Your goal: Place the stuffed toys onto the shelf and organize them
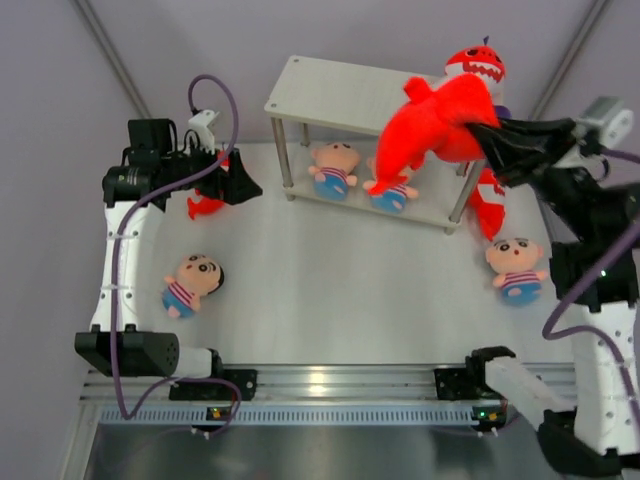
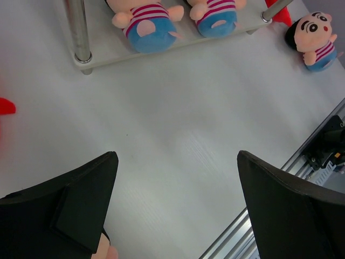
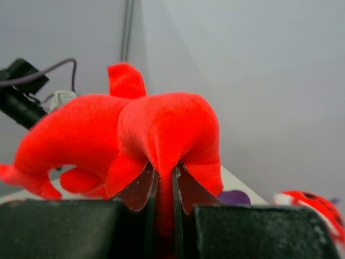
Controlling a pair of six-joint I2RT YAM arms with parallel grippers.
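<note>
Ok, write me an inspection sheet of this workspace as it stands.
Surface: white table, toys on both sides.
Job's things: shelf; two boy dolls on its lower board; left doll and right doll on the table; leg-side shark by the shelf's right leg; left shark beside the left claw; far shark at the shelf's far right end.
Clutter: small purple bit near the top board, cannot identify.
Grippers: left claw open, empty; right claw shut on the held shark.
Cables: purple cables in loose loops.
Surroundings: grey walls; metal rail at the near edge.
</note>
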